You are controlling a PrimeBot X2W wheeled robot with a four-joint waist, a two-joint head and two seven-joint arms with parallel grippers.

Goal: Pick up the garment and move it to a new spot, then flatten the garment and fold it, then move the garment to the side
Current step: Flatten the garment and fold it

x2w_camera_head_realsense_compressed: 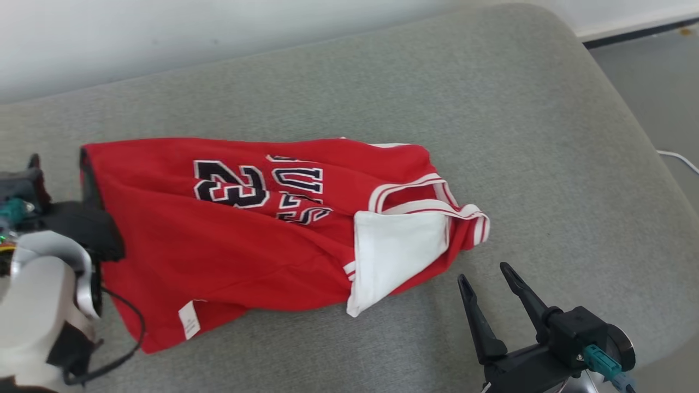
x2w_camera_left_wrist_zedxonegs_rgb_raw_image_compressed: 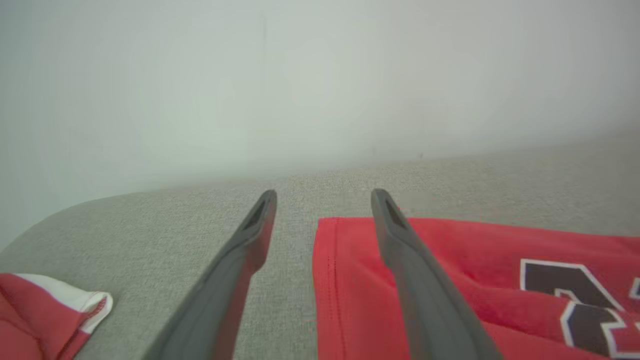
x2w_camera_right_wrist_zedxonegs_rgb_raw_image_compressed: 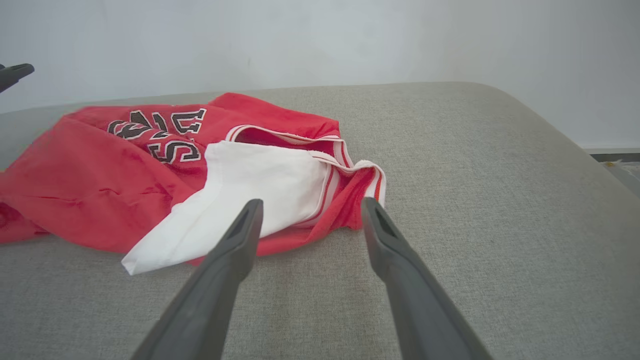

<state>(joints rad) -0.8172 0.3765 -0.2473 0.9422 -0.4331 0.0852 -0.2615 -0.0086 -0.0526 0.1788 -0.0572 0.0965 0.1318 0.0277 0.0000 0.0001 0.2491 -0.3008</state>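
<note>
Broad grey fabric cushion (x2w_camera_head_realsense_compressed: 491,109), fine weave, 1 rounded corner at far right. Plain white wall (x2w_camera_head_realsense_compressed: 164,33) behind, meeting cushion along its far edge. Smooth grey floor (x2w_camera_head_realsense_compressed: 650,76) right of cushion. White skirting (x2w_camera_head_realsense_compressed: 633,27) with dark strip beneath, at foot of wall, top right. 1 thin white cable (x2w_camera_head_realsense_compressed: 677,157) on floor near right edge. Light soft, even.
</note>
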